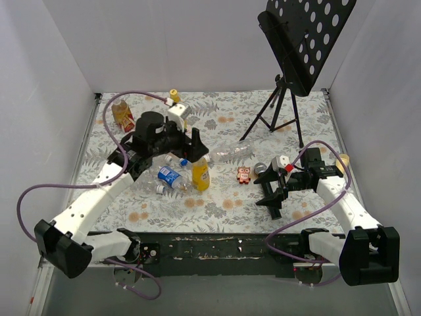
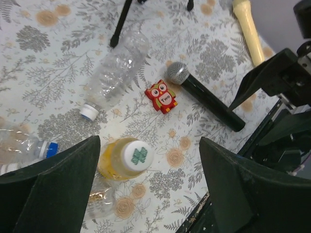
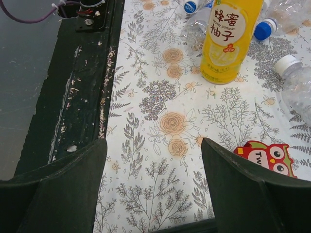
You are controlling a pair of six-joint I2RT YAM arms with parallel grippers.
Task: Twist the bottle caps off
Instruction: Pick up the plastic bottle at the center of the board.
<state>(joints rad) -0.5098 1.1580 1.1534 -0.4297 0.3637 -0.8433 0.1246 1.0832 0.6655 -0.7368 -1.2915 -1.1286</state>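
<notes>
A tall yellow juice bottle (image 1: 200,174) stands upright mid-table, and its white cap (image 2: 138,156) bears a green mark. My left gripper (image 2: 149,141) hangs over it, open; the cap lies between the fingers, nearer the left one and touching neither. A clear bottle (image 2: 115,70) with a white cap (image 2: 89,112) lies on its side beyond. Another clear bottle's blue cap (image 2: 52,149) shows at the left. My right gripper (image 3: 154,143) is open over bare cloth, with the yellow bottle (image 3: 228,39) ahead of it.
A red owl toy (image 2: 162,96) and a black microphone (image 2: 204,94) lie between the arms. A squat brown bottle (image 1: 123,113) stands at the back left. A music stand (image 1: 296,46) stands at the back right. The table's dark front edge (image 3: 73,97) runs close to my right gripper.
</notes>
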